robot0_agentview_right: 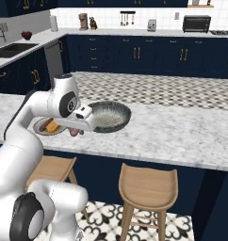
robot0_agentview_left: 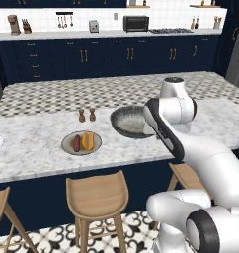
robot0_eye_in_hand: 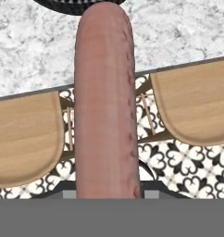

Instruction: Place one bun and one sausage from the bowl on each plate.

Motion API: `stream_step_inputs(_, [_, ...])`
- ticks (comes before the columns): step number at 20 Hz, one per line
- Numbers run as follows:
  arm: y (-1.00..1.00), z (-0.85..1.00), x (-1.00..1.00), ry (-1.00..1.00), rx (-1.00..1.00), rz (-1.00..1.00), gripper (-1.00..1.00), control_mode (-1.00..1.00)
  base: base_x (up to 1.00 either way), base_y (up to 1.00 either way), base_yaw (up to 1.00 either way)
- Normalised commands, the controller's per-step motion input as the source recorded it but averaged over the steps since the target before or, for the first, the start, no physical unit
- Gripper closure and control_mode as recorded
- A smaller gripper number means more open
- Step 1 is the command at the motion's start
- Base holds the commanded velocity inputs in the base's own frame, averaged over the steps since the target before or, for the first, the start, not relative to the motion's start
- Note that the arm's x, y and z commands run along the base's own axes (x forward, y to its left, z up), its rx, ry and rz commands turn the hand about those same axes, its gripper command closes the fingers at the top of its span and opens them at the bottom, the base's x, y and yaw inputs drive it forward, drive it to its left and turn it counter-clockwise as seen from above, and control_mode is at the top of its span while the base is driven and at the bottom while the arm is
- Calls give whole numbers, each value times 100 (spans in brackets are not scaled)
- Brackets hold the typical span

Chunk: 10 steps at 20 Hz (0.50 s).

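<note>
sausage (robot0_eye_in_hand: 104,102) over marble counter (robot0_eye_in_hand: 30,41) edge, wooden stools (robot0_eye_in_hand: 21,139) below

This is a home kitchen. Dark navy cabinets with brass handles (robot0_agentview_left: 82,55) run along the far wall beneath a white tiled backsplash. On that back worktop stand a black toaster oven (robot0_agentview_left: 136,22), a silver toaster (robot0_agentview_left: 94,26), a wooden knife block (robot0_agentview_left: 26,25) and a gas hob (robot0_agentview_left: 171,30), with utensils hanging on a rail (robot0_agentview_left: 64,20). A sink with a tap (robot0_agentview_right: 2,36) sits in the left worktop. A grey-veined white marble island (robot0_agentview_left: 37,143) has light wooden bar stools (robot0_agentview_left: 97,195) tucked beneath, over a black-and-white patterned tile floor (robot0_agentview_right: 101,216).
</note>
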Motion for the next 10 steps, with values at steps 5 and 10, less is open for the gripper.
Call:
stream_step_inputs(5, [0,0,0,0,0,0,100,100,-72,6,-2])
stream_step_inputs(10, [0,0,0,0,0,0,100,100,-76,76,-2])
